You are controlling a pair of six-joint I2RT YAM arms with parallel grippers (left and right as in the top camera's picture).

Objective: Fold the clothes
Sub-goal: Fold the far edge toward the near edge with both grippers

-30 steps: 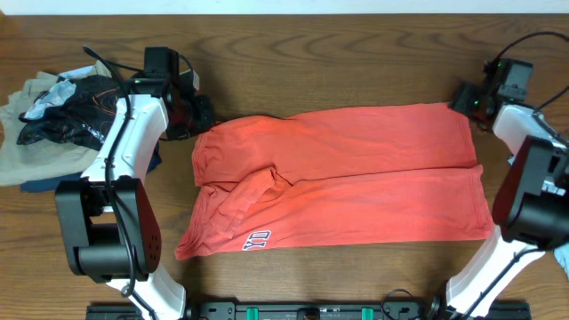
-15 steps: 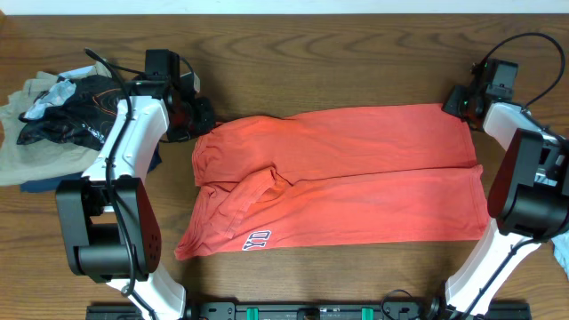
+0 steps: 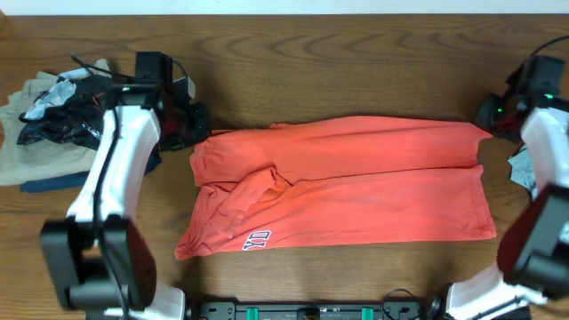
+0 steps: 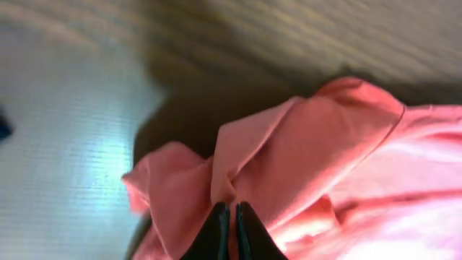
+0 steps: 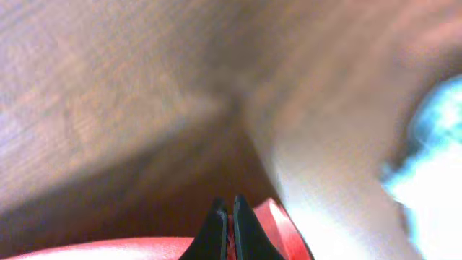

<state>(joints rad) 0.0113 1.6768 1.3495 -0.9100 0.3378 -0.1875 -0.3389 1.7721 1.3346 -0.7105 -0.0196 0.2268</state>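
Left fingers and, far as the blur shows, right fingers are pinched shut on the shirt at its far corners, probably to fold it over.

Your wooden table carries a red shirt folded lengthwise across its middle, a heap of dark and beige clothes at its far-left corner and a pale cloth at its right edge.

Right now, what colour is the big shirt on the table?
The shirt is coral red, with white-and-dark lettering; the overhead view shows it best.
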